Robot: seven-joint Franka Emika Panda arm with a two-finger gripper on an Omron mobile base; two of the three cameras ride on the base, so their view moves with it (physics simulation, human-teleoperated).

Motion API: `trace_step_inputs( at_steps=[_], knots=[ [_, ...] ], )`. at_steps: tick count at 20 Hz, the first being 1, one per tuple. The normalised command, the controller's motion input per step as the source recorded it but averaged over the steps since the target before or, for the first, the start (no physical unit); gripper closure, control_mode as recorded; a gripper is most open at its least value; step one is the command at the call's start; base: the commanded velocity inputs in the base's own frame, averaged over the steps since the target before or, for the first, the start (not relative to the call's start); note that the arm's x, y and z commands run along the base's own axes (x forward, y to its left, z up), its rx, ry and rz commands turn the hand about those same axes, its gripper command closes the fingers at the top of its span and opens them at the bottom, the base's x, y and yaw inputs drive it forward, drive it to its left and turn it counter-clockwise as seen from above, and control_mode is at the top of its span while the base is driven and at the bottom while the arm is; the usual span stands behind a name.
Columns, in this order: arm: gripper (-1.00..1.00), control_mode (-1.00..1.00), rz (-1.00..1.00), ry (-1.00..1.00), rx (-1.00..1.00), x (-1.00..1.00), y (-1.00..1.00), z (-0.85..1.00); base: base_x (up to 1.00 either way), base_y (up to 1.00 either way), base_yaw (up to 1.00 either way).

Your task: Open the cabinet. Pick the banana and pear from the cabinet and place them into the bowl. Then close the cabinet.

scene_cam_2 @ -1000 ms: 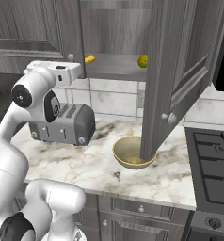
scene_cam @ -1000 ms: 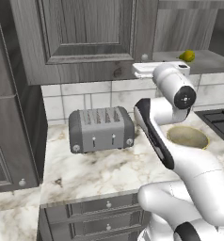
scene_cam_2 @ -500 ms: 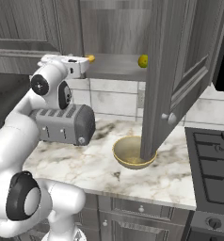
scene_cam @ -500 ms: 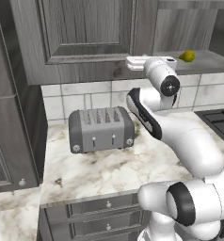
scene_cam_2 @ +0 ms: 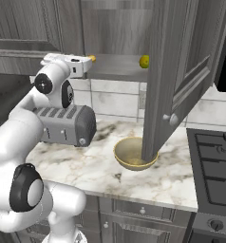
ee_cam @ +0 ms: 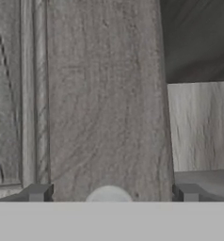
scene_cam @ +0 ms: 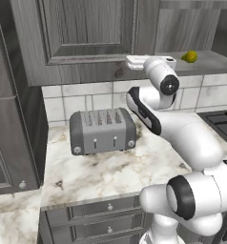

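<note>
Reaching up at the left cabinet (scene_cam: 87, 33) door's lower edge, the hand (scene_cam: 134, 62) is raised, the pear (scene_cam: 190, 56) on the shelf. From the right, the bowl (scene_cam_2: 134, 153) sits on the counter (scene_cam_2: 172, 175) under the open door. Hand view: fingertips (ee_cam: 38, 192) spread wide apart, flanking the knob (ee_cam: 109, 194).

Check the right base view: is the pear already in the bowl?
No. The pear sits on the cabinet shelf, and the bowl on the counter holds nothing.
</note>
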Motion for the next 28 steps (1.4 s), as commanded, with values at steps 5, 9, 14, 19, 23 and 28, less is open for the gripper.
trace_step_inputs(
  at_steps=[5,9,14,19,23,28],
  knots=[
    [1.0,-1.0,0.0,0.0,0.02,0.69,0.15,-0.21,0.0,0.0,0.0],
    [1.0,-1.0,0.0,0.0,0.0,0.0,0.0,0.0,0.0,0.0,0.0],
    [1.0,-1.0,0.0,0.0,0.0,-0.18,0.09,0.0,0.0,0.0,0.0],
    [1.0,-1.0,0.0,0.0,0.0,-0.51,0.42,0.0,0.0,0.0,0.0],
    [1.0,-1.0,0.0,0.0,0.0,-0.71,0.59,0.0,0.0,0.0,0.0],
    [1.0,-1.0,0.0,0.0,0.0,-0.89,0.66,0.01,0.0,0.0,0.0]
  ],
)
